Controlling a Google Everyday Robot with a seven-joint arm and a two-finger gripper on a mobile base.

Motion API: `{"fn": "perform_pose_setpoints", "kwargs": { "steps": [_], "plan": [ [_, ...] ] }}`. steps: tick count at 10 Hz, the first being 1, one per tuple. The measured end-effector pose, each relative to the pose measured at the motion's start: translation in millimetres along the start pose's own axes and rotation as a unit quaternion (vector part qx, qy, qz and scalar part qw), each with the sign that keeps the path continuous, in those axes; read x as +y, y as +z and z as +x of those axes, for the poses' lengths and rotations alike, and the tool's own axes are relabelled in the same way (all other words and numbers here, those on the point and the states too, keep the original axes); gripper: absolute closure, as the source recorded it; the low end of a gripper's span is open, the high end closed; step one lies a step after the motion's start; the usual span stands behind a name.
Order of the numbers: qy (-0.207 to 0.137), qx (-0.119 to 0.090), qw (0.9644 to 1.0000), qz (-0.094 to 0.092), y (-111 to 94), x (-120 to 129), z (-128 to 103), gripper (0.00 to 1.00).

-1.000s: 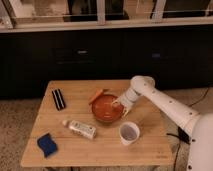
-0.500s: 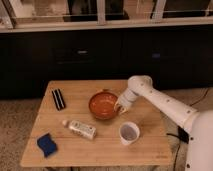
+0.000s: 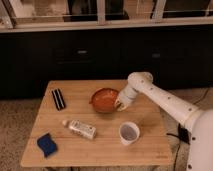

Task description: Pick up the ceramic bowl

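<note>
The ceramic bowl (image 3: 103, 99) is round, glossy and orange-brown. It is at the middle of the wooden table (image 3: 100, 145), tilted to the left. My gripper (image 3: 120, 104) is at the bowl's right rim and shut on it, holding that side up. The white arm reaches in from the right.
A white cup (image 3: 129, 133) with a dark inside stands in front of the gripper. A white bottle (image 3: 81, 128) lies on its side at the front left. A blue sponge (image 3: 47, 144) is at the front left corner and a black flat object (image 3: 58, 99) at the left. Dark cabinets stand behind the table.
The bowl has tipped further to the left and risen slightly at its right rim, with the gripper staying on that rim. The other objects have not moved.
</note>
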Motion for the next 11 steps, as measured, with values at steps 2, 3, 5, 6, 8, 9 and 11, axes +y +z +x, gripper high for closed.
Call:
{"fn": "perform_pose_setpoints", "kwargs": {
  "steps": [2, 3, 5, 6, 8, 9, 11],
  "plan": [
    [-0.001, 0.006, 1.0, 0.001, -6.9, -3.4, 0.5, 1.0],
    [-0.001, 0.007, 1.0, 0.002, -8.7, -4.3, 0.8, 1.0],
    [-0.002, 0.009, 1.0, 0.003, -17.0, -8.3, 0.2, 1.0],
    [-0.002, 0.009, 1.0, 0.003, -19.5, -9.3, 0.3, 1.0],
    [-0.003, 0.01, 0.9999, 0.003, -24.7, -10.9, 1.2, 1.0],
    [-0.003, 0.011, 0.9999, 0.004, -26.9, -12.0, 1.1, 1.0],
    [-0.004, 0.011, 0.9999, 0.004, -31.5, -15.4, 0.8, 1.0]
  ]
}}
